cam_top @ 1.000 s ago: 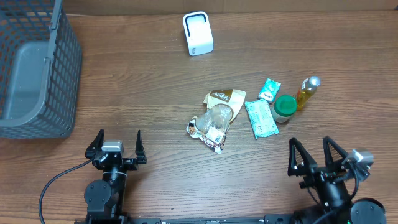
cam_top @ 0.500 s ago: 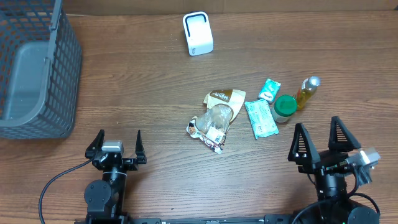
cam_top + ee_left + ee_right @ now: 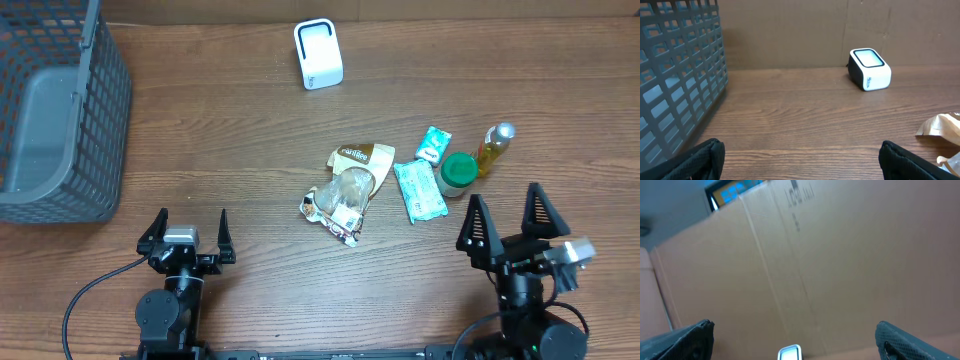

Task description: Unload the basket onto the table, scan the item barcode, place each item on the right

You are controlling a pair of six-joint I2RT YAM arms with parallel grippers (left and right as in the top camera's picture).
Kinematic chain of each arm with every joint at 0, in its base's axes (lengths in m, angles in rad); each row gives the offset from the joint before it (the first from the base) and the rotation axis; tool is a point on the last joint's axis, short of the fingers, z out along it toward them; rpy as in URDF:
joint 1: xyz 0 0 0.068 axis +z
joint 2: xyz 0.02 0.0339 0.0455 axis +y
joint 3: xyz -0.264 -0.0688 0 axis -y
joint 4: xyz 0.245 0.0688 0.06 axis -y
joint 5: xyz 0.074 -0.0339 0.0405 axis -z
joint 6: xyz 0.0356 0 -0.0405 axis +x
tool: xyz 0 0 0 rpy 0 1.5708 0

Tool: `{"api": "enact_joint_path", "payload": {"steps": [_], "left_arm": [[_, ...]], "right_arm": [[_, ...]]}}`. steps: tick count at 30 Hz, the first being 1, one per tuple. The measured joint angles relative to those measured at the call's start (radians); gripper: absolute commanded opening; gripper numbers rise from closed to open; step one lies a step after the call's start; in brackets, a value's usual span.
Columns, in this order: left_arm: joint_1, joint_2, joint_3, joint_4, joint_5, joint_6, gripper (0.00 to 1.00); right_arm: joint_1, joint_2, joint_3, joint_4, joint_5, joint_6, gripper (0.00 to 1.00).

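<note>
A white barcode scanner stands at the far middle of the table, also seen as the scanner in the left wrist view and the scanner's top in the right wrist view. Items lie mid-table: a crumpled brown snack bag, a green wipes packet, a small green packet, a green-lidded jar and a yellow bottle. My left gripper rests open at the near left, empty. My right gripper is open and empty, raised and tilted up just in front of the jar.
A grey mesh basket fills the far left corner; its wall shows in the left wrist view. A cardboard wall stands behind the table. The snack bag's edge shows at the right of the left wrist view.
The right arm has lifted, turned and shifted slightly forward toward the items, its fingers still spread. The left arm and the items have not moved.
</note>
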Motion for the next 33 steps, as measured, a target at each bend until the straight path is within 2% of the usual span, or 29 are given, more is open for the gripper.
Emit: {"api": "enact_joint_path", "payload": {"steps": [9, 14, 33], "left_arm": [[0.000, 0.000, 0.000, 0.000, 0.000, 0.000, 1.00], [0.000, 0.000, 0.000, 0.000, 0.000, 0.000, 0.99], [0.000, 0.000, 0.000, 0.000, 0.000, 0.000, 1.00]], "right_arm": [[0.000, 0.000, -0.100, 0.126, -0.008, 0.000, 1.00], [0.000, 0.000, -0.115, 0.105, -0.011, 0.000, 1.00], [-0.010, -0.001, -0.116, -0.297, -0.017, -0.001, 1.00]]}}
